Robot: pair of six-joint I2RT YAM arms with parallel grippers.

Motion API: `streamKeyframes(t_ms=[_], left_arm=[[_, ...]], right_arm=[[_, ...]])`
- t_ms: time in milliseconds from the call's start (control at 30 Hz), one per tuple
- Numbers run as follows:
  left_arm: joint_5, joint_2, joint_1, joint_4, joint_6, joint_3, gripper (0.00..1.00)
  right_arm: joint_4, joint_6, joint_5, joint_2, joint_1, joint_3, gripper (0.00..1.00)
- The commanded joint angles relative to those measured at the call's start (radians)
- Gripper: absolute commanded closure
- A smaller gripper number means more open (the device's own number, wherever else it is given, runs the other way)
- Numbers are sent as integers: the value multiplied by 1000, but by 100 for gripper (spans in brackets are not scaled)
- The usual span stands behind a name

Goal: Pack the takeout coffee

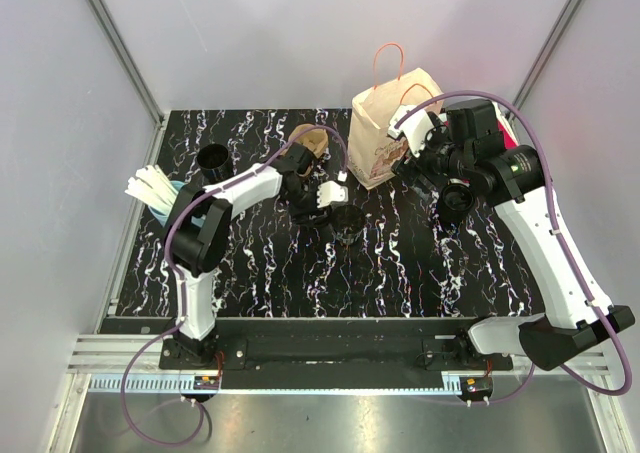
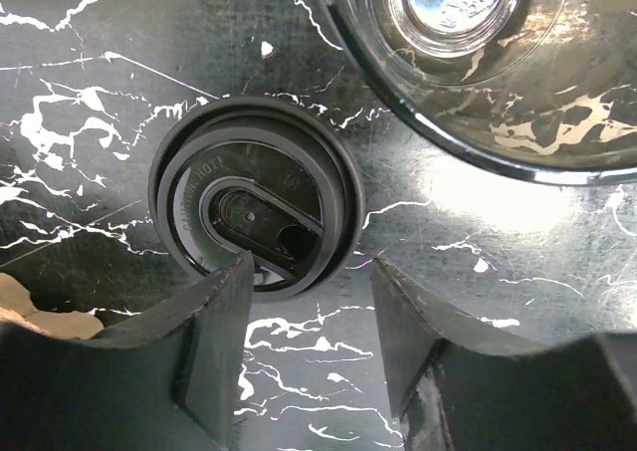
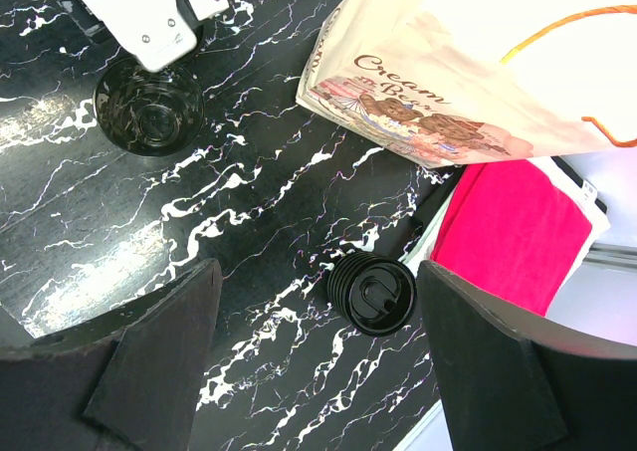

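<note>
Table [image 1: 250, 263]: black marble with white veins.
Paper bag [image 3: 468, 63]: upright, ahead of the right gripper's fingers, printed side facing them.
Pink cloth [image 3: 518, 227]: just beyond the same fingers, under the bag's edge.
Right gripper [image 3: 318, 272]: spread wide above the table, holding nothing.
Left gripper [image 2: 311, 267]: parted, empty, low over the table.
Open cup [image 2: 468, 53]: upright, ahead of the left gripper's fingers.
Stack of lids: upright, below and between the right gripper's fingers, untouched.
Loose lid [image 2: 254, 207]: flat on the table at the left gripper's fingertips; contact unclear.
</note>
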Motion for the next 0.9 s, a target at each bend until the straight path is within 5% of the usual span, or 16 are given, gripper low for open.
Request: streamKeyframes(t_ms=[0,433,600,867], left_arm=[[24,20,-14,-30,21,47,49],[1,45,-24,-93,33,68,80],[-22,22,-23,-97,10,68,80],[113,-107,5,-94,79,30,44]], right_arm=[[20,10,9,-27,-6,-2,15],[12,10,6,-25,-7,15,16],[5,10,0,-20,-6,26,16],[3,7,-3,-19,-6,29,16]])
